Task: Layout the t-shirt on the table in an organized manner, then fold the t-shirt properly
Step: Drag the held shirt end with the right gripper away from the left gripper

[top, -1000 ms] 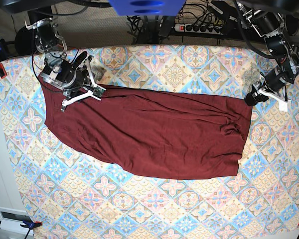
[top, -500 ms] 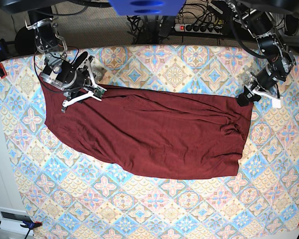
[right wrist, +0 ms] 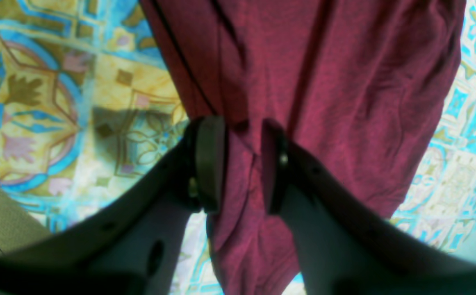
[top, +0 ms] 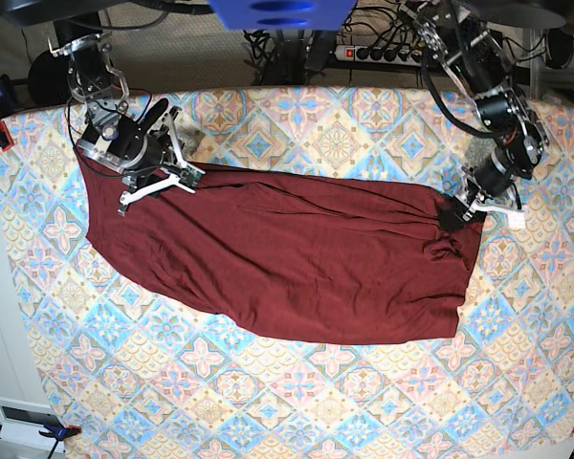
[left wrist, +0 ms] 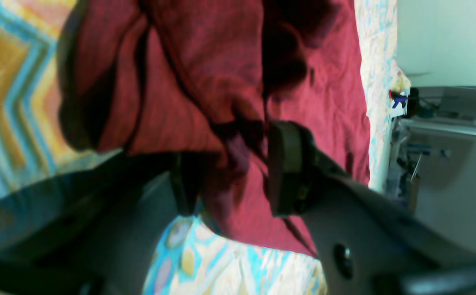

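Risk: left hand (left wrist: 229, 180) stands spread around a bunched fold at the t-shirt (top: 297, 258) edge; closing here would likely catch several layers and drag a wrinkle when pulled. Right hand (right wrist: 242, 164) hovers above the opposite top edge; an uneven pull could skew the cloth. T-shirt lies mid-tabletop (top: 364, 411), dark maroon, a long slanted band, puckered near the left hand.

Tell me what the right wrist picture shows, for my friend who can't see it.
Two dark fingers stand apart above the dark red t-shirt. The shirt lies on the table, which has a blue, yellow and pink patterned cloth.
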You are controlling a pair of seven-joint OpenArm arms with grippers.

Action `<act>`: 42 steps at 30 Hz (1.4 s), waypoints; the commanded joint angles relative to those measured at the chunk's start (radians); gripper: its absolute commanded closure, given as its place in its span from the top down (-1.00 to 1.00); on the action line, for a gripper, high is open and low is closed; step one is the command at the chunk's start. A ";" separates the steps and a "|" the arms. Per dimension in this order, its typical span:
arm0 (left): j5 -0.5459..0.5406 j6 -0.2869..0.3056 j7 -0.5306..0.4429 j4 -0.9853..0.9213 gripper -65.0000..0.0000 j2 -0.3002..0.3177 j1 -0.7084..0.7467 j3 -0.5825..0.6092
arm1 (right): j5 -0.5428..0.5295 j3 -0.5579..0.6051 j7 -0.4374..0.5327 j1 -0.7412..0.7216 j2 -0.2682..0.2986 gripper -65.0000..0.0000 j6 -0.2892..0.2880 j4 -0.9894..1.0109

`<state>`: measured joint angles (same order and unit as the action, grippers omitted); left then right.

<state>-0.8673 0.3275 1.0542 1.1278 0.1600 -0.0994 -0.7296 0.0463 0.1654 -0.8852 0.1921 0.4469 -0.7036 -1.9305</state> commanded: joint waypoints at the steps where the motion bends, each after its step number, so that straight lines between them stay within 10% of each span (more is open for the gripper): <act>1: 0.029 -0.008 -0.013 -0.013 -0.21 -0.004 -0.018 0.006 | -0.001 -0.019 0.011 0.000 0.011 -0.54 0.005 -0.019; 8: 0.024 -0.008 -0.009 -0.013 -1.00 0.000 -0.029 0.006 | -0.171 -0.366 0.001 0.077 -0.040 -0.53 0.005 -0.040; 21: 0.023 -0.008 -0.005 -0.013 -1.00 0.003 -0.024 0.006 | -0.774 -0.903 -0.331 0.091 -0.110 -0.35 0.005 0.079; 28: 0.023 -0.008 -0.005 -0.013 -1.00 0.003 -0.023 0.006 | -0.722 -0.746 -0.263 0.166 -0.113 -0.54 0.005 0.107; 33: 0.023 -0.008 -0.005 -0.013 -1.00 0.003 -0.024 0.006 | -0.495 -0.557 -0.075 0.217 -0.044 -0.36 0.005 0.026; 42: 0.023 -0.008 -0.005 -0.013 -1.00 0.005 -0.021 0.006 | -0.285 -0.470 -0.016 0.214 -0.018 -0.35 0.005 0.039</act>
<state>-0.8375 0.3294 1.0332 1.1160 0.1638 -0.1188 -0.7254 -0.2356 -0.2966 -0.9115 0.4091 0.4141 -0.7025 -1.8809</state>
